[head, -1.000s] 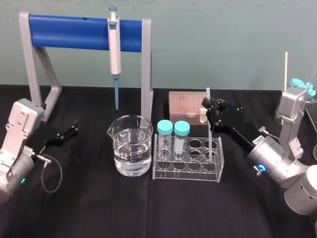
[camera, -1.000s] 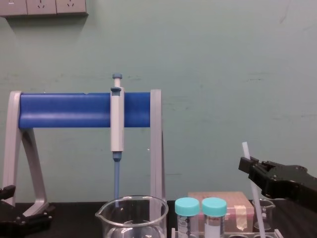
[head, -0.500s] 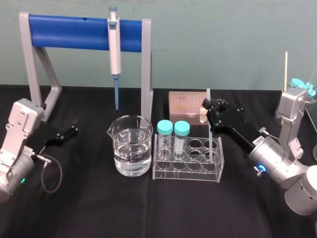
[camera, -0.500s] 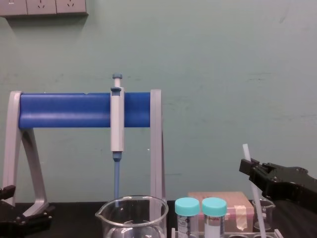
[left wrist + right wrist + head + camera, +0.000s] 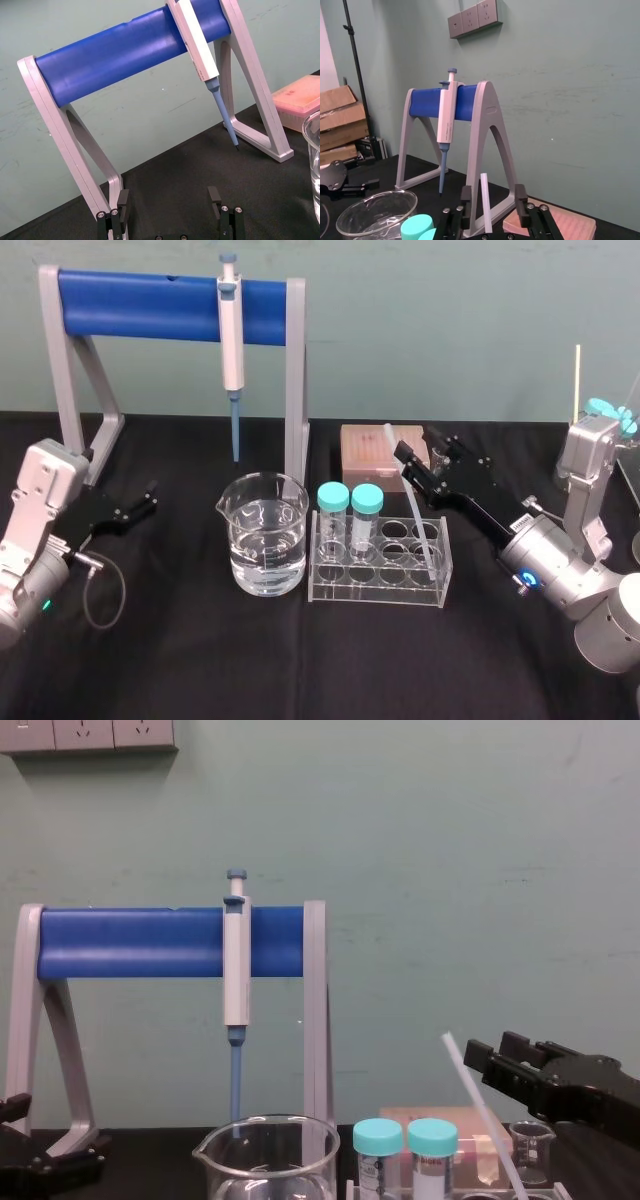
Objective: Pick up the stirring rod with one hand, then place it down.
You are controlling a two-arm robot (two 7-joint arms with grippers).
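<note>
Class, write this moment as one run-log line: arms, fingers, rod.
right gripper: open, fingers either side of stirring rod | rod: tilted, lower end at tube rack | left gripper: open, parked left

- We saw the left gripper (image 5: 169,197) spread wide and empty above the black table (image 5: 175,160).
- At its twelve o'clock stood a grey stand (image 5: 75,150); a pipette (image 5: 199,50) hung from its blue bar (image 5: 110,57).
- Toward two o'clock sat a pink box (image 5: 299,97) and a glass beaker (image 5: 312,150).
</note>
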